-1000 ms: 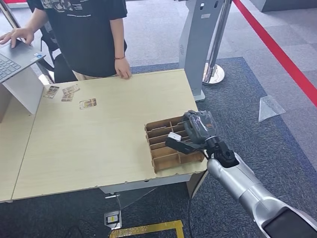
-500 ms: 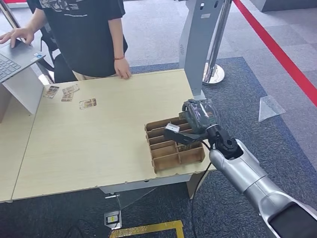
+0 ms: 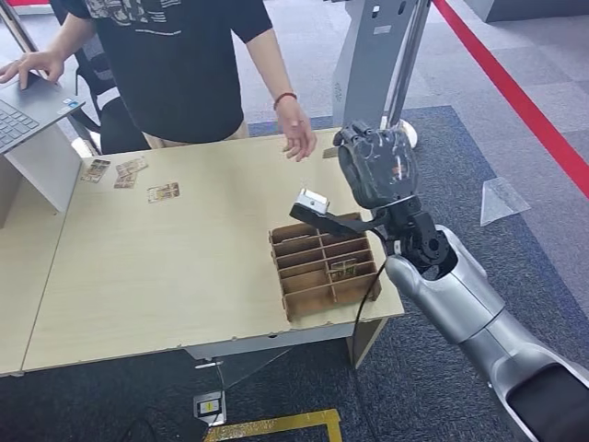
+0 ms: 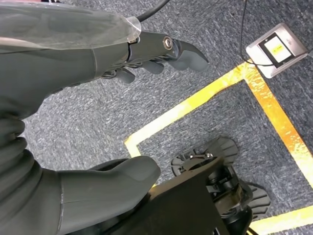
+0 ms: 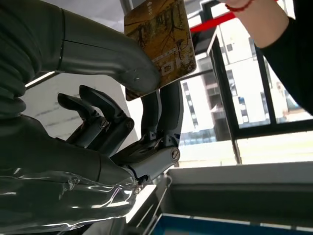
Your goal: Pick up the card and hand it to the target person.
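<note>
My right hand (image 3: 377, 168) is raised above the far right part of the wooden table (image 3: 174, 267). It pinches a card (image 3: 313, 200) between thumb and fingers. The right wrist view shows that card (image 5: 161, 40) up close, brown and gold with a printed picture, under my thumb (image 5: 110, 54). The person in a black shirt (image 3: 174, 64) stands at the table's far side. The person's hand (image 3: 298, 132) reaches out over the far edge, a short way from the card. My left hand (image 4: 74, 122) hangs over the carpet with its fingers apart, holding nothing.
A cardboard divider tray (image 3: 292, 241) sits at the table's front right, with another card (image 3: 341, 270) in one compartment. Several cards (image 3: 163, 191) lie at the far left. A laptop (image 3: 28, 106) stands left, a grey kiosk (image 3: 368, 64) behind the table.
My right hand has risen from the tray with the card and moved toward the far edge. The person's hand has shifted right along the table edge toward the card.
</note>
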Robot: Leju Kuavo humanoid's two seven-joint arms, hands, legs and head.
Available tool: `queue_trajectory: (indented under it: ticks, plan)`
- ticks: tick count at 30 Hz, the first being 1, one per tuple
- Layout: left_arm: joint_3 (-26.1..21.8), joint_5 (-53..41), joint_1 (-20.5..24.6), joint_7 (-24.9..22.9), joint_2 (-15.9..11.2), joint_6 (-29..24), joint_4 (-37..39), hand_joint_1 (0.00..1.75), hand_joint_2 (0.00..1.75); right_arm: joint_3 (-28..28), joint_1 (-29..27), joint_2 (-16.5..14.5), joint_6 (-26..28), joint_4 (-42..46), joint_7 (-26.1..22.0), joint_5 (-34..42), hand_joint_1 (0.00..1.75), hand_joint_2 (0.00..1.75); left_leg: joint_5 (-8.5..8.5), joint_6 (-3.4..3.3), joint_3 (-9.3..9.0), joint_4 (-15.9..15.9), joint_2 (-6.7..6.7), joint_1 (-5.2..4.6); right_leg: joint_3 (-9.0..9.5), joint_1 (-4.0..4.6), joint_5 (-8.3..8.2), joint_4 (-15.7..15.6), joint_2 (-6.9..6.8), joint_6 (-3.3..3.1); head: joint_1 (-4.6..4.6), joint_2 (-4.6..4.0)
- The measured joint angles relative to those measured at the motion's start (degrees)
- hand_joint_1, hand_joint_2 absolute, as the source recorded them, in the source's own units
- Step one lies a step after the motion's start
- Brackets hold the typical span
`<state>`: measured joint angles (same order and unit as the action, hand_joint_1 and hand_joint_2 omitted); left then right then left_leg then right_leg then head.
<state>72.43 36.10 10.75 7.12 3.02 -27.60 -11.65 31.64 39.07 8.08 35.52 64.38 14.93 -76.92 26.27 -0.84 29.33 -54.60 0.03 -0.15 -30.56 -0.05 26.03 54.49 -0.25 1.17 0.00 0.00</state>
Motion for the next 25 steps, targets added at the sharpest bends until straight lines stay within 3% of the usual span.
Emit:
queue_trajectory:
  ticks: [3,7,15,16,19,20,25]
  plan:
    - [-0.17,0.21,-0.14,-0.33,0.09,-0.28,0.04,0.0,1.75,0.66,1.7,-2.91,3.87,-5.49,0.57,-1.25,1.75,1.75,0.0,0.02,-0.04,0.04,0.13,0.0,0.0,0.0,-0.04,-0.01,0.13,-0.01,0.0,0.0]
    - [-0.9,0.93,-0.7,-0.15,0.05,-0.93,0.09,0.0,1.75,1.53,3.2,-5.75,4.48,-8.23,0.33,-1.19,1.75,1.75,0.0,0.05,-0.01,0.04,0.22,-0.01,-0.07,-0.01,-0.05,0.05,0.22,-0.03,0.0,0.0]
    - [-2.13,2.21,-1.84,0.14,0.01,-1.86,0.2,0.0,1.75,1.65,4.31,-8.33,4.48,-12.12,-0.74,-1.53,1.75,1.75,0.01,0.04,-0.01,0.03,0.15,0.01,-0.06,-0.01,-0.01,0.09,0.15,-0.01,0.0,0.0]
    - [-2.2,2.3,-1.95,0.15,0.01,-1.92,0.21,0.0,1.75,1.64,4.48,-8.52,4.48,-12.87,-1.14,-1.03,1.57,1.75,0.02,0.01,0.0,0.01,0.09,0.01,-0.04,-0.01,0.01,0.1,0.08,0.0,0.0,0.0]
    - [-2.4,2.58,-2.15,0.17,-0.05,-2.07,0.21,0.0,1.75,1.77,5.24,-8.99,4.48,-15.19,-2.38,0.81,0.26,1.75,0.01,0.02,-0.01,0.03,0.1,0.01,-0.03,0.0,0.0,0.08,0.1,0.01,0.0,0.0]
    - [-2.5,2.69,-2.2,0.17,-0.09,-2.13,0.21,0.0,1.75,1.86,5.37,-9.01,4.45,-15.43,-2.53,1.13,0.0,1.75,0.0,0.03,0.0,0.03,0.13,0.01,-0.04,0.0,-0.02,0.07,0.13,0.0,0.0,0.0]
    - [-2.97,3.16,-2.45,0.51,-0.41,-2.41,0.17,0.0,1.75,2.45,3.73,-7.63,1.63,-8.62,-2.03,2.43,0.0,1.75,0.0,0.02,0.05,-0.01,0.0,0.01,-0.05,0.0,0.01,0.08,0.0,0.0,0.0,0.0]
